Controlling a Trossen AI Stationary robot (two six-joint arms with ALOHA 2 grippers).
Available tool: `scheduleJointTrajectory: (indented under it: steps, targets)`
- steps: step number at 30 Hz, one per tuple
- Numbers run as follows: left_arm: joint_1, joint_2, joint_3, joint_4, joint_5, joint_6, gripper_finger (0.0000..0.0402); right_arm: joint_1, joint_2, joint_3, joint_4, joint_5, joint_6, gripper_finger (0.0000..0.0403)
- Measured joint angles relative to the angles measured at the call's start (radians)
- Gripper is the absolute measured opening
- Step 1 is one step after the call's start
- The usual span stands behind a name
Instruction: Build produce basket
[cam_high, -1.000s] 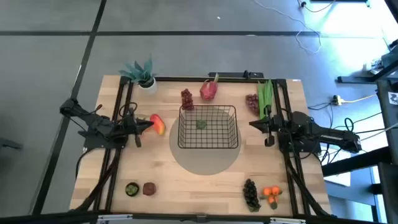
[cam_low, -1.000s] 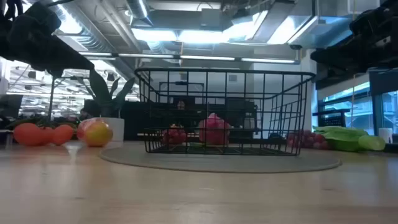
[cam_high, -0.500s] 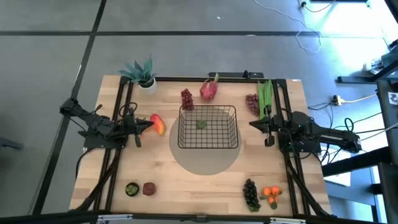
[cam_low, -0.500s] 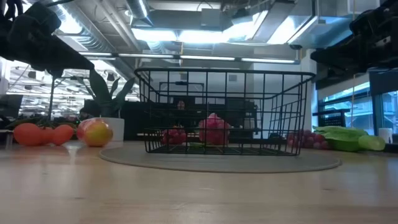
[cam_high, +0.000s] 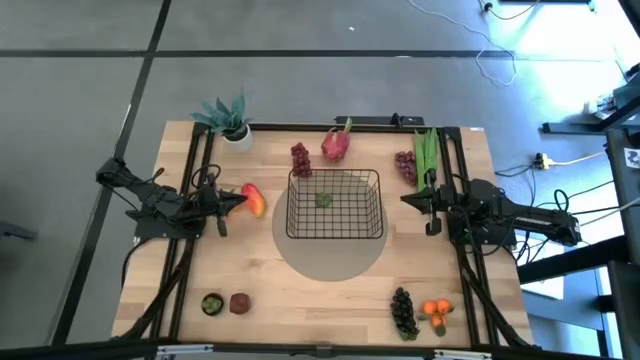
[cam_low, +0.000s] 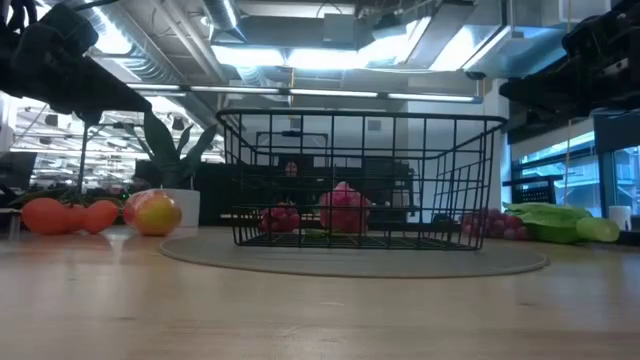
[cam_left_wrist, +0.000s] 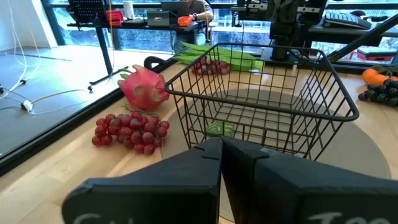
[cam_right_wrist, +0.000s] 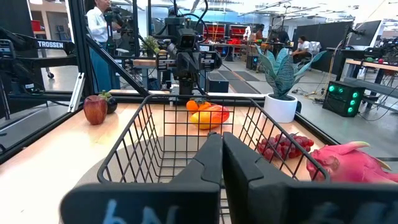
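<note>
On round mat, basket holds one green fruit; left gripper, right gripper pressed together

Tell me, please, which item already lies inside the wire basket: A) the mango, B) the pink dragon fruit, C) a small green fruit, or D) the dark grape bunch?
C: the high view shows only a small green fruit on the floor of the basket; the other produce sits outside it on the table.

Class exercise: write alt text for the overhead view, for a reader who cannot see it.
A black wire basket sits mid-table holding one small green fruit. Other produce lies scattered around it, while the left gripper and right gripper wait shut on either side.
</note>
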Motion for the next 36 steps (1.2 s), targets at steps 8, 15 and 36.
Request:
scheduleJointTrajectory:
  steps: [8, 15, 36]
  targets:
    - [0.000, 0.000, 0.000, 0.000, 0.000, 0.000, 0.0000, 0.000, 0.000, 0.000, 0.000, 0.000, 0.000, 0.0000]
    - [0.000, 0.000, 0.000, 0.000, 0.000, 0.000, 0.0000, 0.000, 0.000, 0.000, 0.002, 0.001, -0.022, 0.0000]
    - [0.000, 0.000, 0.000, 0.000, 0.000, 0.000, 0.0000, -0.002, 0.001, 0.000, 0.034, 0.023, 0.240, 0.0000]
